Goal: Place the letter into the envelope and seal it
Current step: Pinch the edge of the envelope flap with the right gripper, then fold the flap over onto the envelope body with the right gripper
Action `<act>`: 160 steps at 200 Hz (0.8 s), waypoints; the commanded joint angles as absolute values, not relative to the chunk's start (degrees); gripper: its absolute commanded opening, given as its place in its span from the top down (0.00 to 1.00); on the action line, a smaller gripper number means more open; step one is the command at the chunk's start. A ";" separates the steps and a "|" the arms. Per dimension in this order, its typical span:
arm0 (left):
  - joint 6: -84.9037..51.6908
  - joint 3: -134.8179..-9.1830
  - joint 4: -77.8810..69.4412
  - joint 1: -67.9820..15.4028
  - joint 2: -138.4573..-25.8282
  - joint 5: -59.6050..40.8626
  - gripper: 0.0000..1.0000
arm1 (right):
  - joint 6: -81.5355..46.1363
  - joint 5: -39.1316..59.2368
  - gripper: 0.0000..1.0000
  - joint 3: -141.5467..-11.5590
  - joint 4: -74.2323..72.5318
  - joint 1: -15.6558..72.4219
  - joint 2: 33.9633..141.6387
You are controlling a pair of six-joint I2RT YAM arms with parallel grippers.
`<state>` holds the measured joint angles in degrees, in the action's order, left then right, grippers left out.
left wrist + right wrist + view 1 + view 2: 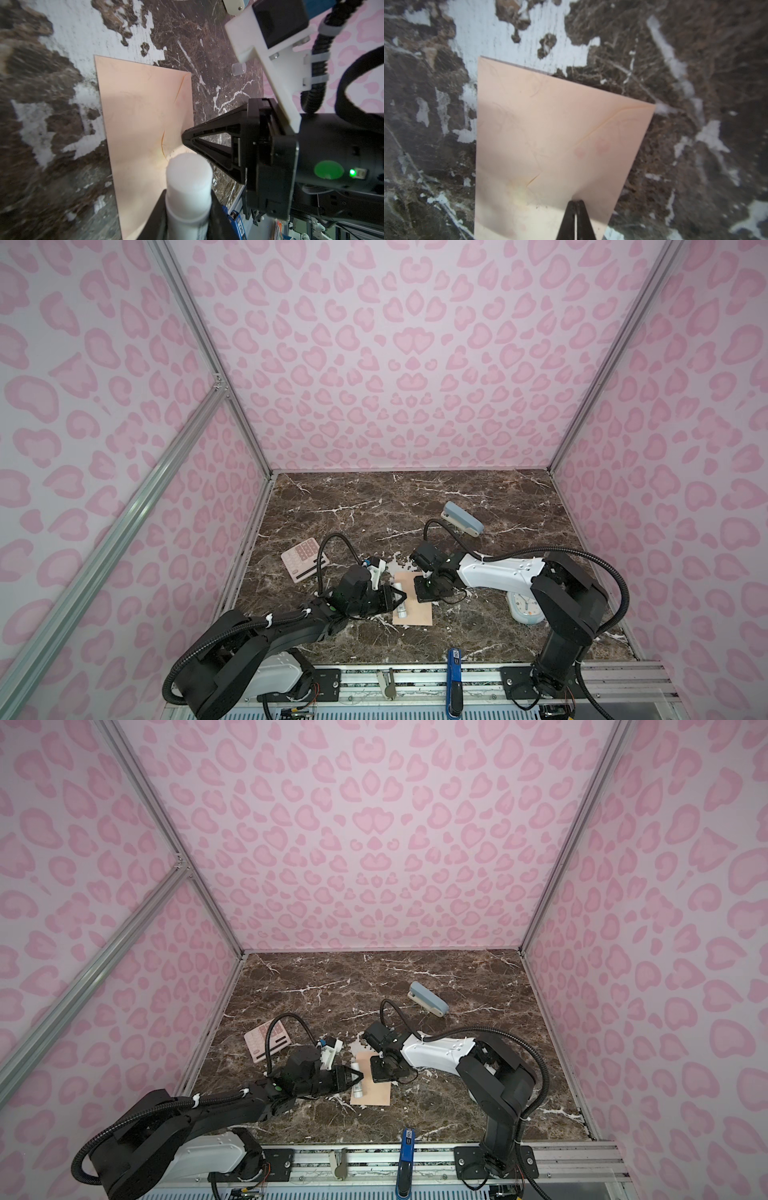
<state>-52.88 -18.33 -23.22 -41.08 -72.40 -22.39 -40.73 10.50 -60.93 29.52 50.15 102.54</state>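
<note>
Marble table [415, 506], pink spotted walls. The envelope [417, 612] lies flat near the front middle, flap folded down, contents hidden, long axis running front to back. The left gripper [397, 598] clamps a white glue stick [189, 187] over its left edge. The right gripper [576, 204], fingers together, has its tips on the envelope.

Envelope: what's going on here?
The envelope lies flat on the table. The left gripper holds a white glue stick over it. The right gripper has its fingers shut, with the tips at the envelope's edge. The letter isn't in view.
</note>
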 commanded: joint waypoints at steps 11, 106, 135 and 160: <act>-52.47 -18.30 -23.75 -40.96 -72.00 -21.97 0.89 | -40.17 10.45 0.91 -62.33 32.41 50.49 104.34; -50.12 -19.97 -14.54 -40.44 -64.42 -20.08 0.89 | -40.00 10.01 0.88 -68.01 41.34 51.40 111.94; -48.88 -20.95 -7.74 -39.69 -59.15 -18.88 0.89 | -40.25 9.86 0.85 -69.03 42.15 52.16 114.14; -47.83 -21.64 -3.06 -38.81 -55.14 -18.04 0.88 | -40.83 9.66 0.83 -69.40 42.14 52.63 115.30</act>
